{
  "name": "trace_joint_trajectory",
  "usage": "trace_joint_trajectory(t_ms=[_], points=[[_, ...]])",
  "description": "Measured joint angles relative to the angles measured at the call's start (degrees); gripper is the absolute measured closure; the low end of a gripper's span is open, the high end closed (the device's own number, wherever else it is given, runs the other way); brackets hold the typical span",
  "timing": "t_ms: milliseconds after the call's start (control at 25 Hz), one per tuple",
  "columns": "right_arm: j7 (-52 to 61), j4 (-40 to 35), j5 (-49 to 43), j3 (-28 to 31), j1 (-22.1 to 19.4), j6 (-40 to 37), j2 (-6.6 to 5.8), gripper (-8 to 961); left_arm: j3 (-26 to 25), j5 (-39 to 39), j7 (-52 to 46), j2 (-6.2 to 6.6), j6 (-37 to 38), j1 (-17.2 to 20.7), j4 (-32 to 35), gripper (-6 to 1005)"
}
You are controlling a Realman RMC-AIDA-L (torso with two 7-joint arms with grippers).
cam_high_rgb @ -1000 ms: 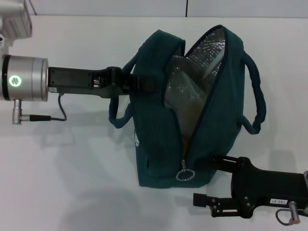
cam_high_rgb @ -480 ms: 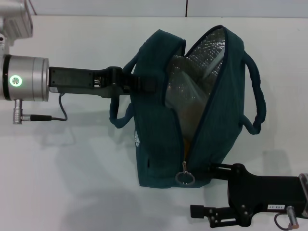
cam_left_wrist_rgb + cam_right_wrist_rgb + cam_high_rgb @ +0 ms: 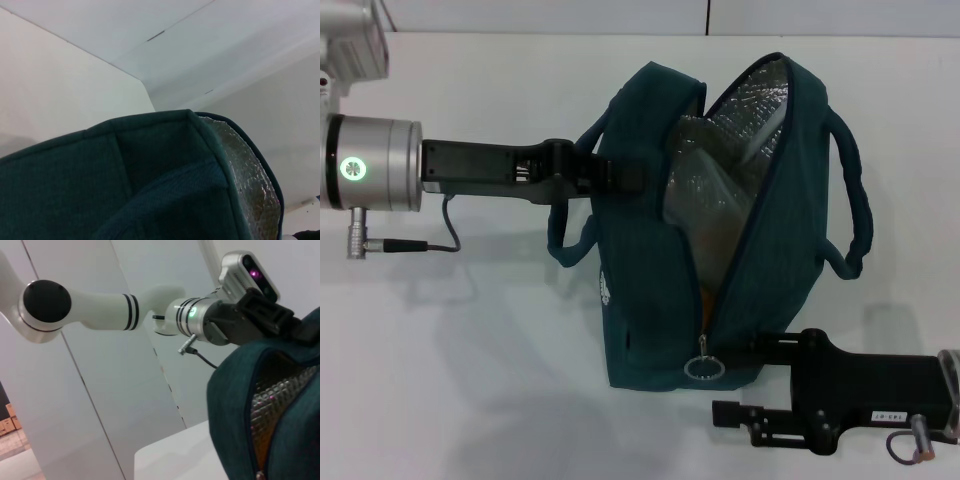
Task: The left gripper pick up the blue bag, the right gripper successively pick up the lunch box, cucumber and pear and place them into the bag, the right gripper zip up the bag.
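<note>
I see the blue bag (image 3: 640, 300) standing on the white table (image 3: 470, 380), right of centre in the head view, its top unzipped in a long gape that shows the silver foil lining (image 3: 740, 110). Inside the opening lies a clear plastic shape, probably the lunch box (image 3: 705, 170), with an orange-yellow patch below it that I take for the pear (image 3: 712, 240); I cannot make out a cucumber. The ring zip pull (image 3: 704, 367) hangs at the near end of the zip, low on the bag's near face. One loop handle (image 3: 855, 190) arches off the bag's right side.

My left gripper (image 3: 620, 172) reaches in from the left and its jaws are clamped on the bag's left wall and handle, near the far end. The left wrist view shows teal fabric and foil edge up close.

My right gripper (image 3: 735, 378) sits at the bag's near right corner, jaws apart, one finger touching the bag just right of the zip pull, the other lower and clear of it.
</note>
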Motion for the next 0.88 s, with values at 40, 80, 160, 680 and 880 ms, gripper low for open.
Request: trace_joint_trajectory(t_ms=[40,80,160,680,880], points=[[0.4,-0.2,0.0,0.0,0.1,0.2,0.0,229,0.0,0.0,0.0,0.0,0.0,0.1,0.0,916],[0.7,-0.4,0.1,-0.1,0.3,0.4,0.0,251,0.0,0.0,0.0,-0.01,0.0,0.1,0.0,916],[1.1,-0.5,0.1,-0.2,0.6,0.7,0.0,297,0.0,0.0,0.0,-0.02,0.0,0.1,0.0,916],[1.2,-0.6,0.1,-0.1,0.8,1.3,0.0,779,0.0,0.0,0.0,-0.03,0.4,0.0,0.0,915],[1.2,-0.6,0.1,0.0,0.8,1.3,0.0,920,0.0,0.0,0.1,-0.03,0.4,0.0,0.0,914]])
